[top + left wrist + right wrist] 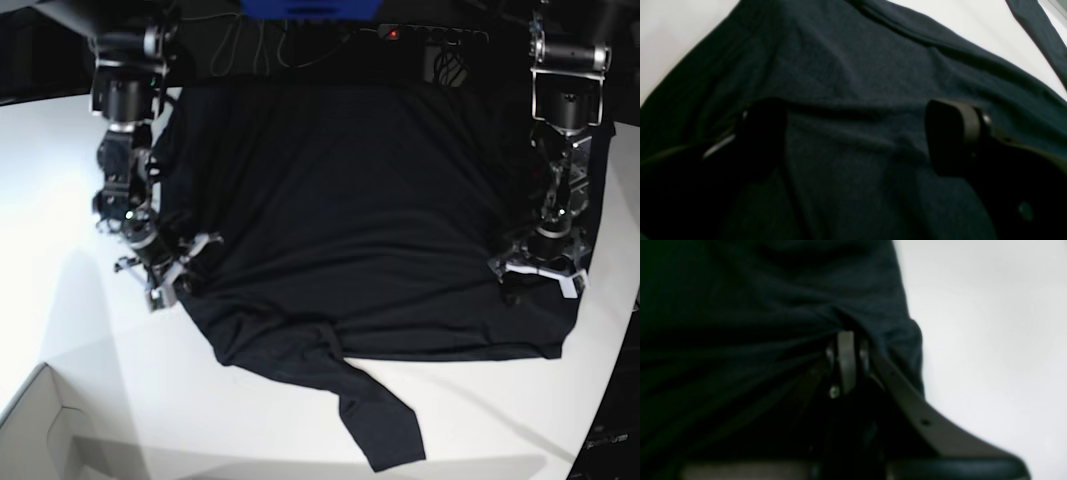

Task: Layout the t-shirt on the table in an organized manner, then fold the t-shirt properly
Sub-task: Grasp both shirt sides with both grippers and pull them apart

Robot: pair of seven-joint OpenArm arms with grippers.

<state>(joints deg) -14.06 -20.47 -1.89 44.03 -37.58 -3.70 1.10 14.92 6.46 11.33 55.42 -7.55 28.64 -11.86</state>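
Note:
The black t-shirt [350, 200] lies spread over the white table [500, 420], with one sleeve [380, 425] trailing toward the front edge. In the base view my right gripper [180, 272] sits at the shirt's left edge. The right wrist view shows this gripper [846, 340] shut on a bunched fold of the t-shirt [773, 306] beside bare table [990, 340]. My left gripper [538, 280] stands at the shirt's right side. In the left wrist view it [857, 140] is open, its fingers [953, 136] wide apart just over the t-shirt [853, 66], gripping nothing.
A white cardboard box corner [40, 430] sits at the front left. A blue object [310, 8] and a power strip [430, 35] lie behind the shirt at the back. The table's curved edge [625, 390] runs close to the left arm.

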